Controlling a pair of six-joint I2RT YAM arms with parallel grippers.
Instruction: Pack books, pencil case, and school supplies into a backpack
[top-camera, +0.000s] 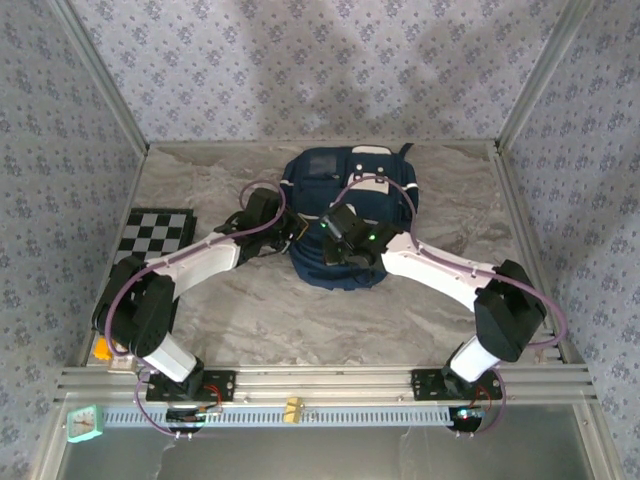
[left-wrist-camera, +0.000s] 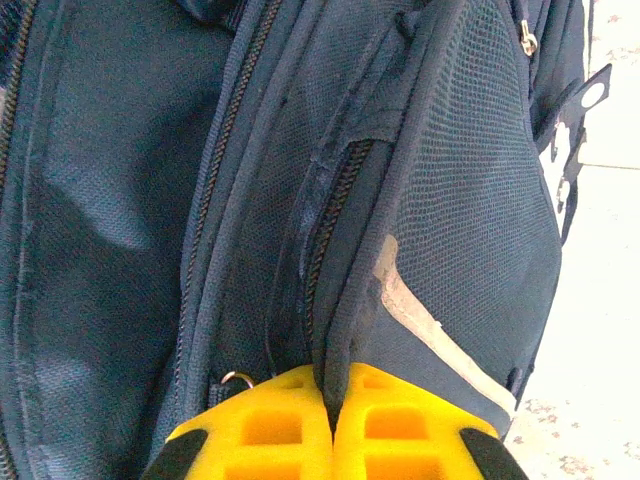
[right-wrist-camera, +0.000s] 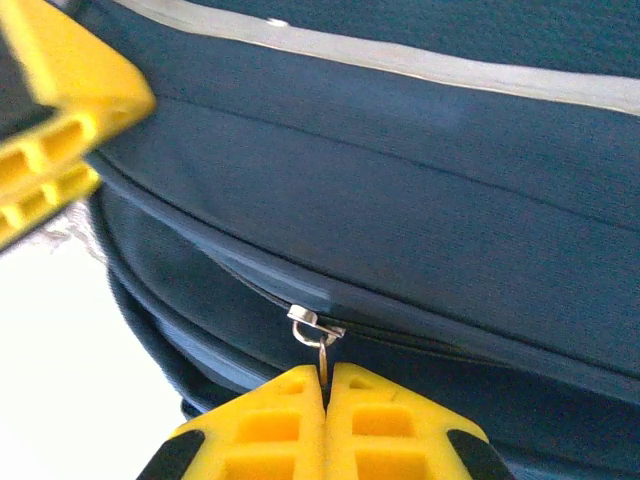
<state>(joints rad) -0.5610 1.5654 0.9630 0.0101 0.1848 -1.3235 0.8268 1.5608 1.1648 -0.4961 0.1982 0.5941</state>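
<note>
The navy backpack (top-camera: 345, 215) lies in the middle of the table, with both arms at its near end. My left gripper (left-wrist-camera: 332, 385) is shut on a fold of the backpack's fabric edge (left-wrist-camera: 345, 300) beside a zipper line. My right gripper (right-wrist-camera: 325, 375) is shut on the metal zipper pull (right-wrist-camera: 322, 345) of the backpack (right-wrist-camera: 400, 200); the slider sits just above the fingertips. The left gripper's yellow fingers (right-wrist-camera: 60, 110) show at the upper left of the right wrist view. The books, pencil case and red packet are out of view.
A black-and-white checkerboard (top-camera: 158, 232) lies at the table's left side. Patterned walls and aluminium posts enclose the table. A small teal object (top-camera: 86, 424) and a yellow piece (top-camera: 292, 408) rest by the front rail.
</note>
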